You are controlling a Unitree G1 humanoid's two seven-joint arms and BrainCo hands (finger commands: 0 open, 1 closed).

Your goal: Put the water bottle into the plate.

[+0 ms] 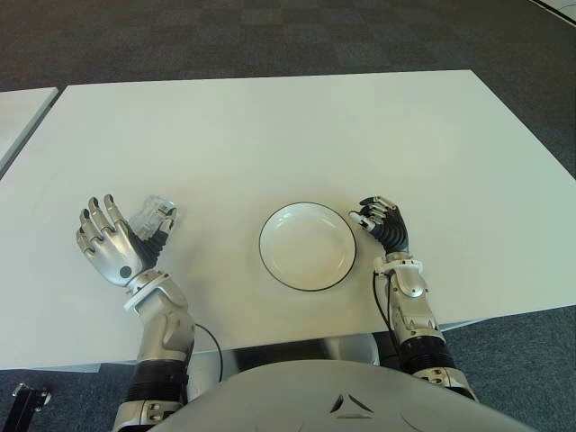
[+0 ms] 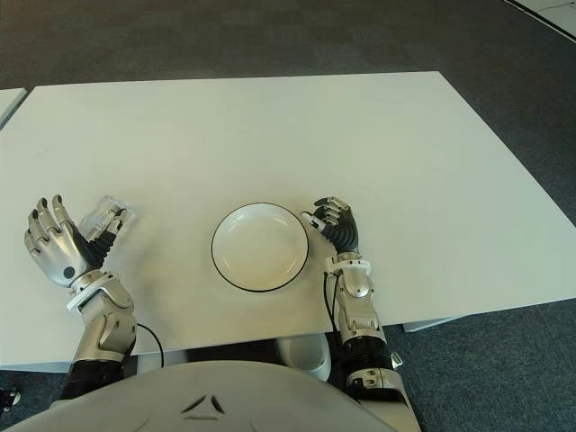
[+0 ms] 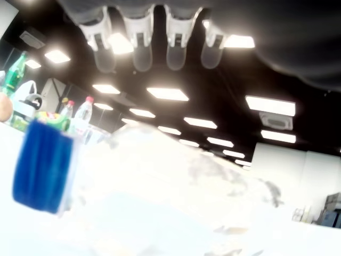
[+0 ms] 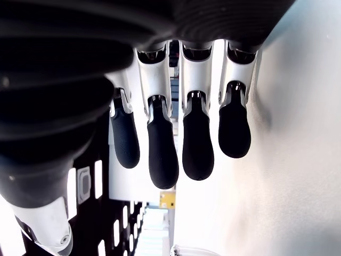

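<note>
The left hand, a silver and black multi-fingered robot hand, is held up over the near left part of the table with its fingers spread and extended, palm turned toward the clear, crinkled plastic water bottle that lies on its side just beside it. The fingers are open and not closed round the bottle, whose clear plastic shows blurred in the left wrist view. The forearm rises from the table's near edge.

The right hand shows just to the right of the round white plate with a thin dark rim, its dark-padded fingers loosely curled and holding nothing.

The plate sits near the front middle of the broad white table, well apart from the bottle.
</note>
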